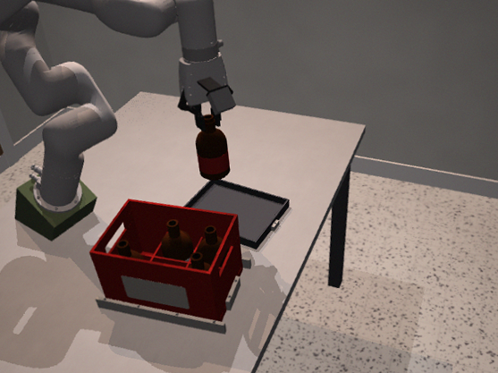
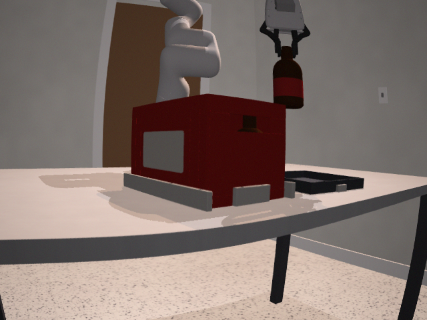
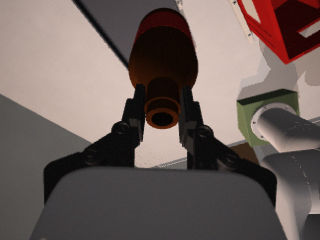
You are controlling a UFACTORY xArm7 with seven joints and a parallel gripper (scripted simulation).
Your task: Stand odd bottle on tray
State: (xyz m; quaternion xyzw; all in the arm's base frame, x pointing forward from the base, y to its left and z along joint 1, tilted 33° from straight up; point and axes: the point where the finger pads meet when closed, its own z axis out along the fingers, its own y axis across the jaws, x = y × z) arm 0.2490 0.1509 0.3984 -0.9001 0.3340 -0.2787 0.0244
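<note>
My gripper [image 1: 208, 121] [image 2: 287, 53] [image 3: 162, 97] is shut on the neck of a brown bottle with a red label [image 1: 213, 163] [image 2: 288, 87] [image 3: 163, 50]. The bottle hangs upright in the air, above the level of the crate's rim. The black tray [image 1: 256, 211] [image 2: 323, 189] lies flat on the table, lower than the bottle; part of it shows in the wrist view [image 3: 117, 22]. The red crate [image 1: 155, 262] [image 2: 245, 161] [image 3: 280, 42] stands level and holds several brown bottles, whose necks show in the top view. The crate hides their lower parts.
Grey stop strips [image 1: 161, 316] [image 2: 165, 191] stand along the crate's base. A small light block [image 1: 275, 224] [image 2: 341, 187] touches the tray's outer edge. The arm's green base [image 1: 53, 222] [image 3: 245, 117] is at the table's far left in the top view. The table edge runs beyond the tray.
</note>
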